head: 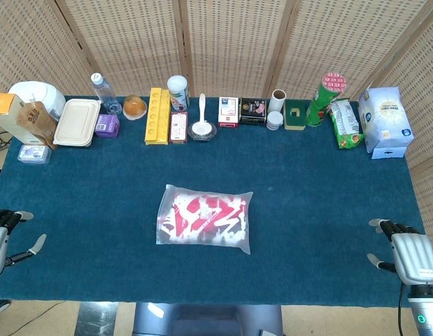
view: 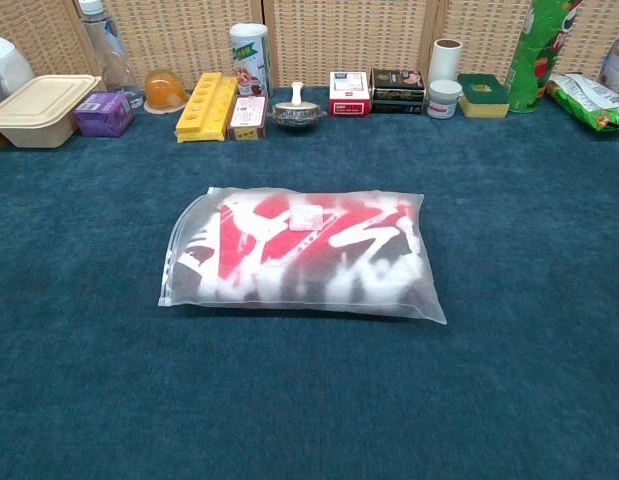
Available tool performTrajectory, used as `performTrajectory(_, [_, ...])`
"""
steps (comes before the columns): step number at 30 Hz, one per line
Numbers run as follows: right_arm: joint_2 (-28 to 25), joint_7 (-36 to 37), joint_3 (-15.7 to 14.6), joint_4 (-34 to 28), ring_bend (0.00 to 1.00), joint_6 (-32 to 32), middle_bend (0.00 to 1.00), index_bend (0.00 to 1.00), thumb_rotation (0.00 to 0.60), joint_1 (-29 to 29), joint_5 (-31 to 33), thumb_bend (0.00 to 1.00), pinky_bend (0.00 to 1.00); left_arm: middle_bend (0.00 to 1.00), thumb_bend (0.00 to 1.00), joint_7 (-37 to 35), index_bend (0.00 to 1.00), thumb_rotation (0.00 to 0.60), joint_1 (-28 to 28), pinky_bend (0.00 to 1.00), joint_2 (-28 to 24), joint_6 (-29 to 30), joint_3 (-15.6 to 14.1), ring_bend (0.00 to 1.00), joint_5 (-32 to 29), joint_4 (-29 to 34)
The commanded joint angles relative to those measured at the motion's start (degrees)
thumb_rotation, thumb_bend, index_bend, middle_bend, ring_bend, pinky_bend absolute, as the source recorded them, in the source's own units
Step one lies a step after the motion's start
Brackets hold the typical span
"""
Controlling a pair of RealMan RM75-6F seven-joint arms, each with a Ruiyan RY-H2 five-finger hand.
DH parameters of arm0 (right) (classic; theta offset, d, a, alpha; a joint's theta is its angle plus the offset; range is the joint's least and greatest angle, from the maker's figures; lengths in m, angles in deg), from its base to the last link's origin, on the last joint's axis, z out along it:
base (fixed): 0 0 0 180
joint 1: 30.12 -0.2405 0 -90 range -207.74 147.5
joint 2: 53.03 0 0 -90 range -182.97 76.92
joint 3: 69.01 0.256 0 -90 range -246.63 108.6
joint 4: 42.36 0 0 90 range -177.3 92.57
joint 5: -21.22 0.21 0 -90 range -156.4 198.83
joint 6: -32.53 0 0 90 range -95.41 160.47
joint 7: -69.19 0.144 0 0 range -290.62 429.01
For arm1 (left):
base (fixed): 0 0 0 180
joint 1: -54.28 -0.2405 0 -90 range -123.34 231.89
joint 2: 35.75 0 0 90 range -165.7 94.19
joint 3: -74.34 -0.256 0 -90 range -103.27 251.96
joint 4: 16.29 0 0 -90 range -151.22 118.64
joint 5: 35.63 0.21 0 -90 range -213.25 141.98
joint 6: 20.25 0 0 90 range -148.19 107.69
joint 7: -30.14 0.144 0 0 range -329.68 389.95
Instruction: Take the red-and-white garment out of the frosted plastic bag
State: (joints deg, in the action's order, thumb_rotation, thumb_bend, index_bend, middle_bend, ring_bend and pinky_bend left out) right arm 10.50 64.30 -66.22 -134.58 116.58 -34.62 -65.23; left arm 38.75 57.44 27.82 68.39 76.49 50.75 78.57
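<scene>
Frosted bag (view: 301, 256) holding red-and-white garment (view: 289, 240) is lying mid-bench, awaiting pickup; left hand (head: 5, 234) and right hand (head: 408, 253) are idling apart, fingers released.

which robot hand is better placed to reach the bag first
Left, slightly, as a judgement. The bag lies at the table's middle, nearer the left robot hand than the right robot hand. Both are open at the table's edges.
</scene>
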Motion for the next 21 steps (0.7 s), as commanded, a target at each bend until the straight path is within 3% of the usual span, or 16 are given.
performTrajectory(1, [0.15, -0.13, 0.10, 0.00, 0.47, -0.60, 0.43, 0.32, 0.600, -0.23, 0.50, 0.13, 0.49, 0.43, 0.24, -0.15, 0.38, 0.408, 0.09, 0.32, 0.18, -0.38, 0.02, 0.31, -0.25, -0.20])
performTrajectory(21, [0.17, -0.23, -0.06, -0.32, 0.47, 0.10, 0.43, 0.32, 0.600, -0.04, -0.26, 0.13, 0.49, 0.43, 0.24, -0.74, 0.38, 0.407, -0.12, 0.32, 0.03, -0.24, -0.04, 0.31, 0.10, -0.79])
